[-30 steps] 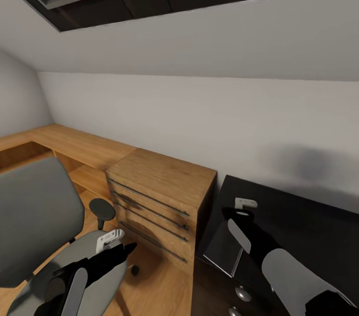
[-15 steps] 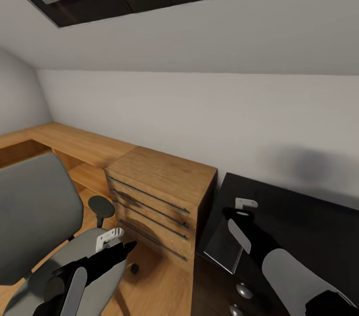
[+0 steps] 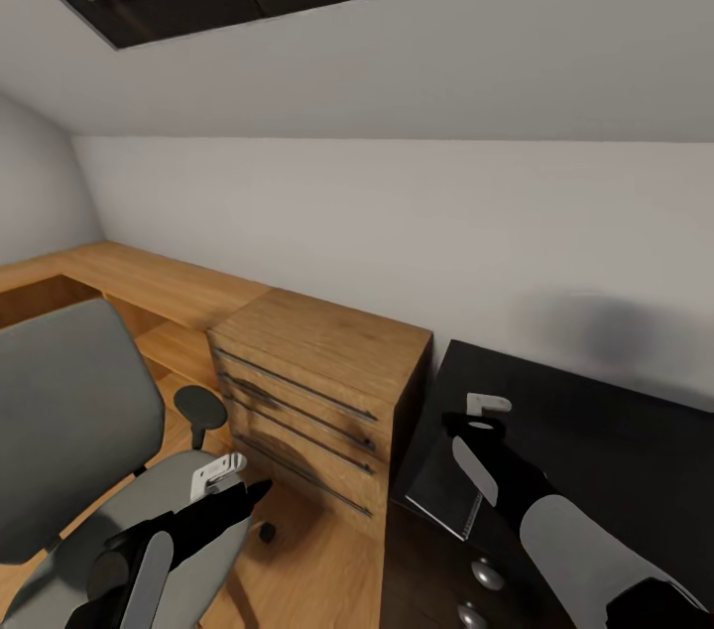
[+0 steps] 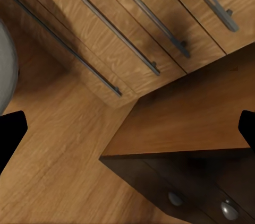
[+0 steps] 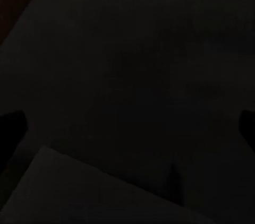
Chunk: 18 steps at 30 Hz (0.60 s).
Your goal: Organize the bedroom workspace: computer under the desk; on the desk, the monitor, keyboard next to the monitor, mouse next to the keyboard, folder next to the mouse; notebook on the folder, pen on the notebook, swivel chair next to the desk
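Now left end effector point(image 3: 260, 487) wide above swivel chair point(image 3: 74, 411); right end effector point(image 3: 474, 416) wide over notebook point(image 3: 446, 490) on desk point(image 3: 615, 440).

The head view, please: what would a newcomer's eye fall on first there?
Probably the light-wood chest of drawers in the middle, standing against the white wall between the grey swivel chair at the left and the glossy black desk at the right. Next, the right pincer hovering over the desk's near corner, beside a thin dark notebook lying there.

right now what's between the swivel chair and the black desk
In the head view, the light-wood chest of drawers stands between the swivel chair and the desk, with bare wood floor before it.
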Available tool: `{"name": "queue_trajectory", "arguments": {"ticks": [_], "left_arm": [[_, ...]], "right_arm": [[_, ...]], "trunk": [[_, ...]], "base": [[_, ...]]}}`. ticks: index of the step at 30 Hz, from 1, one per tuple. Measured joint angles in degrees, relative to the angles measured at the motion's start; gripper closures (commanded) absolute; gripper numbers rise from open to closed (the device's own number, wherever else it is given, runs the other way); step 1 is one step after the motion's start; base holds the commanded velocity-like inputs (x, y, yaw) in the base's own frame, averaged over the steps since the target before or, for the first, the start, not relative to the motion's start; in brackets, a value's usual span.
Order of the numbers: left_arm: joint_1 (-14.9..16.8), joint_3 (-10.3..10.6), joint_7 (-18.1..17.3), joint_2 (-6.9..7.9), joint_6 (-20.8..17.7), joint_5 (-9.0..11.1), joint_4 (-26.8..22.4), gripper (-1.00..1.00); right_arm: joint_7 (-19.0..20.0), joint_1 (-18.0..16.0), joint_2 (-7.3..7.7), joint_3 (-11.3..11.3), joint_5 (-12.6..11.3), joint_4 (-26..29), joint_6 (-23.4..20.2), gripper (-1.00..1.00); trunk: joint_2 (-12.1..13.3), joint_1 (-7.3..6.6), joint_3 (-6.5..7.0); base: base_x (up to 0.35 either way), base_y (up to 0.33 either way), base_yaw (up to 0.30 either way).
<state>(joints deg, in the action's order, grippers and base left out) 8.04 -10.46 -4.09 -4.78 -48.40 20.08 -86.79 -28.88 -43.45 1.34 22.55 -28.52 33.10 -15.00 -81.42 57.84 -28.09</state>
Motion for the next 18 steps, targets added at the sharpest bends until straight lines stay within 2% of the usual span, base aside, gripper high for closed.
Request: {"name": "queue_trajectory", "arguments": {"ticks": [3, 18], "left_arm": [[0.0, 0.0, 0.0, 0.01, 0.0, 0.0, 0.0, -1.0], [0.0, -0.1, -0.1, 0.12, -0.1, -0.1, 0.1, -1.0]], "right_arm": [[0.0, 0.0, -0.06, 0.1, 0.2, 0.0, 0.0, -1.0], [0.0, 0.0, -0.12, 0.1, 0.4, 0.0, -0.1, -1.0]], "trunk": [[-1.2, 0.66, -0.54], [-1.2, 0.67, -0.54]], "base": [[0.0, 0.0, 0.0], [0.0, 0.0, 0.0]]}}
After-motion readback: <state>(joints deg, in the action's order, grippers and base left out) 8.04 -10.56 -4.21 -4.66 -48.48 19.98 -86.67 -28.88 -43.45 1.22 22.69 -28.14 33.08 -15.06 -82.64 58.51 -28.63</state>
